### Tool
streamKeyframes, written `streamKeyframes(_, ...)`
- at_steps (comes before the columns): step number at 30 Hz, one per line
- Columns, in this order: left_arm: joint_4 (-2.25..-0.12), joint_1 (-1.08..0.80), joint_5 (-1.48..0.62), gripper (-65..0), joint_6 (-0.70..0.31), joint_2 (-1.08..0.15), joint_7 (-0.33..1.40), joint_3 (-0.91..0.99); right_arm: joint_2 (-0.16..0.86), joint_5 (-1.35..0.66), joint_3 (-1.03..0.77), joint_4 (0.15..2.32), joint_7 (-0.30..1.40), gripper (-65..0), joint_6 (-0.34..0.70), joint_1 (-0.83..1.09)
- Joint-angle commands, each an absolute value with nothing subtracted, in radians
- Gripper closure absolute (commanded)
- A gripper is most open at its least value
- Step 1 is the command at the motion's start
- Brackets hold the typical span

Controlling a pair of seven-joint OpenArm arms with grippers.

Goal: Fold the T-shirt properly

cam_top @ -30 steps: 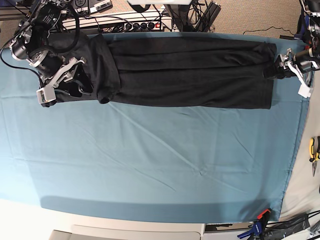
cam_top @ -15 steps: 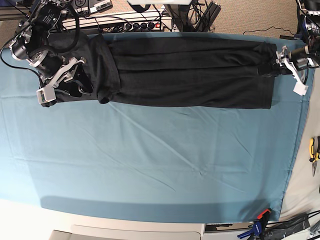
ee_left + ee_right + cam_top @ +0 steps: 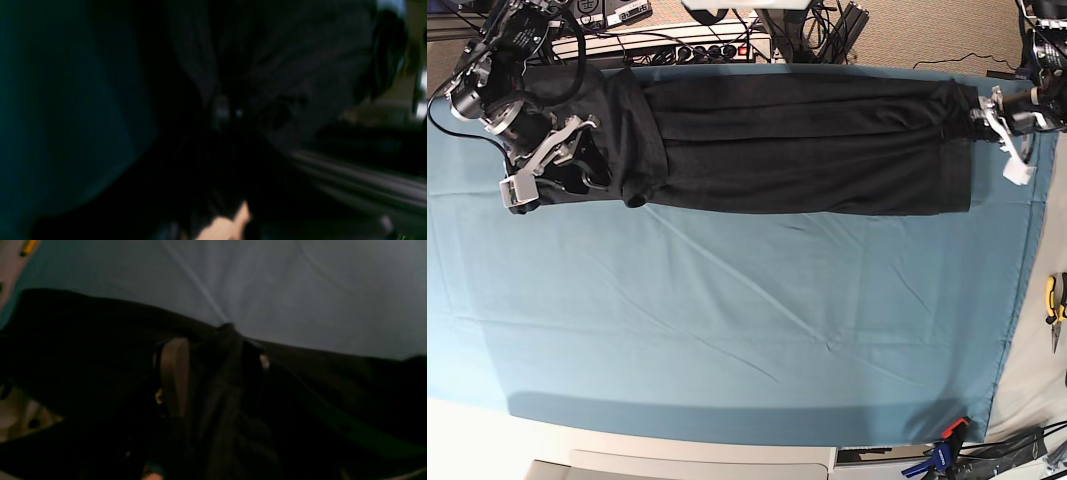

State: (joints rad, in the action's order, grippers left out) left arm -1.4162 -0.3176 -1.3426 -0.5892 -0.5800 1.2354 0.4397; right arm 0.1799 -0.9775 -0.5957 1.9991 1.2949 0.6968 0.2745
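You've got the T-shirt (image 3: 797, 145) folded into a long black strip across the far side of the teal table cloth (image 3: 727, 320), running nearly edge to edge, w/ a thicker bunched bit near the base view's left end. Your left gripper (image 3: 989, 115) sits at the strip's end on that view's right, jaws pinched together on the shirt's edge; its wrist cam is super dark and blurry, just black cloth (image 3: 283, 66) bunching toward the middle, so tbh the base view tells you more. Your right gripper (image 3: 562, 155) is over at the other end above the bunched part, and in its wrist cam you can see a tan finger pad (image 3: 175, 376) w/ a ridge of black fabric (image 3: 227, 390) running up between the fingers, jaws fairly wide apart, so it's not holding anything afaict. Stuff around: a power strip and a tangle of cables (image 3: 697, 45) just behind the far table edge, right behind the shirt, yellow-handled pliers (image 3: 1054, 305) off the cloth on the right side, and a clamp w/ orange and blue bits (image 3: 944, 445) at the near right corner. The big near part of the cloth has only wrinkles.
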Motion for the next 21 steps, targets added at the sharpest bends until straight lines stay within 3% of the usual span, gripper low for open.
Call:
streamKeyframes(1, -1.456, -0.314, -1.385, 0.0, -0.604, -0.599, 1.239, 0.447, 0.192, -0.979, -0.604, 2.016, 1.255, -26.8, 0.698, 0.268)
streamKeyframes(15, -1.847, -0.362, -1.33, 0.0, -0.603, -0.551, 1.217, 0.447, 0.192, -0.714, -0.72, 2.016, 1.145, -26.8, 0.696, 0.268)
streamKeyframes(21, -1.922, -0.387, -1.291, 0.0, -0.603, -0.473, 1.186, 0.392, 0.201, -0.608, -0.834, 2.016, 1.094, -26.9, 0.601, 0.269)
